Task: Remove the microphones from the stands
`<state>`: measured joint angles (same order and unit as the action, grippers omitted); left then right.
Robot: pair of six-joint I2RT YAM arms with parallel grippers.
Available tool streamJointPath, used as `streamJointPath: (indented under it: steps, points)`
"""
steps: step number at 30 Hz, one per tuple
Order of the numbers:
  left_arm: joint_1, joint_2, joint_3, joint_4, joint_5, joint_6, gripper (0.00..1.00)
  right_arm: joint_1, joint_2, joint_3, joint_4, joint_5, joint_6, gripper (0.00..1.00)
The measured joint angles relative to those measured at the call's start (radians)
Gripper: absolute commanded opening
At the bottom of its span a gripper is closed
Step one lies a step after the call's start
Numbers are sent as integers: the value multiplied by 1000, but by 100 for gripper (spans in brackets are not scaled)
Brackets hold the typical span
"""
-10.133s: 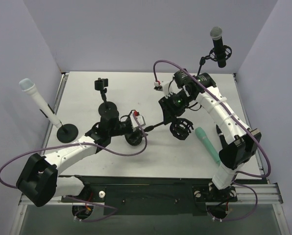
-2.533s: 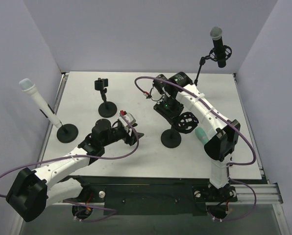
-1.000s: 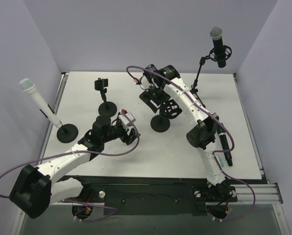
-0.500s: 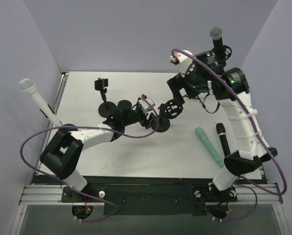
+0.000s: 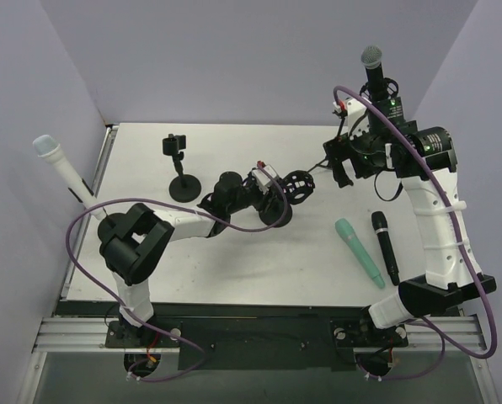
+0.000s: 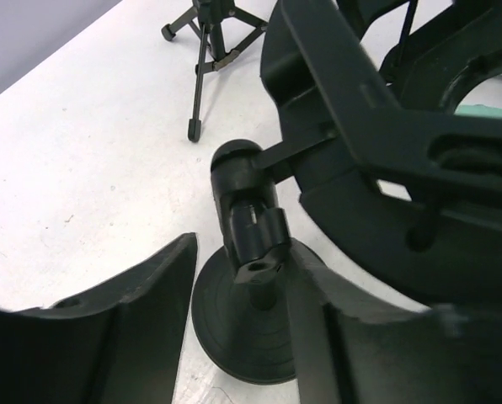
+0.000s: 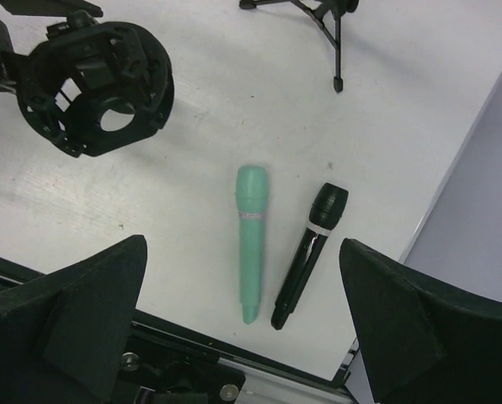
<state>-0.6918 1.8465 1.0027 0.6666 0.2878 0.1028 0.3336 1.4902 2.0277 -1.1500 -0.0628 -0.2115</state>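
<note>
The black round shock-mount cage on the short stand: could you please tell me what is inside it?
Nothing: the black round shock-mount cage holds no microphone, and the white table shows through its central hole. Its ribs hide parts of the inner wall.

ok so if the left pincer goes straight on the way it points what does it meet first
The stand's swivel joint, upright just ahead of the left pincer and in line with its gap, with the round base under it. Depth is hard to read from the wrist view, but nothing looks nearer.
</note>
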Motion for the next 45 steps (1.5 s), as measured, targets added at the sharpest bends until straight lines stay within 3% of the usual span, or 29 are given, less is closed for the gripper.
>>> streamJointPath:
  steps: [6,11,18,22,25,30,36,45]
  points:
    - [8,7,3,21,-14,14,22,-34,-10,-57,2,11,2,89]
    - [54,7,4,24,-18,22,14,-87,-11,-67,10,11,3,89]
    - [176,7,20,5,-22,53,12,-126,-11,29,7,-10,1,88]
    - [262,21,49,-18,-38,67,18,-126,-29,93,10,-25,-4,87]
    - [310,34,72,-29,-55,66,41,-131,-37,147,11,-23,-5,86]
    - [325,38,77,-29,-83,64,61,-167,-37,230,52,-1,2,86]
    - [320,6,50,-39,-116,67,64,-266,-18,256,185,24,39,86]
    - [327,-311,-173,-142,-121,149,64,-348,135,262,367,-18,-21,87]
